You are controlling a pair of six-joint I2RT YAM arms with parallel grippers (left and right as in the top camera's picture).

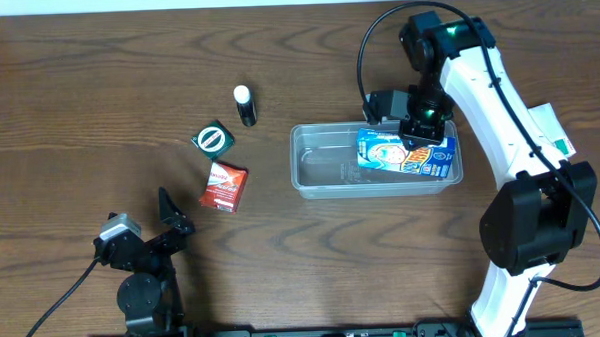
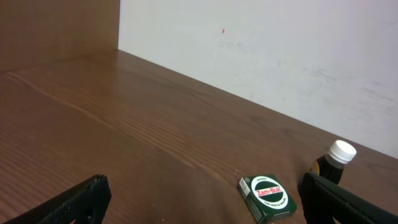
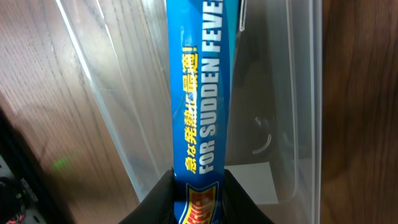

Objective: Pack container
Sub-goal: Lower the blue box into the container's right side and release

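The clear container [image 1: 326, 183] lies on the wooden surface [image 1: 77, 96], a little right of the middle. The right jaws are clamped on a blue box [image 1: 405, 155], which is in the right half of the container. The left jaws stand wide apart and hold nothing, near the front left. Left of the container lie a green tin [image 1: 213, 140], a dark bottle [image 1: 245, 105] and a red packet [image 1: 224, 185].
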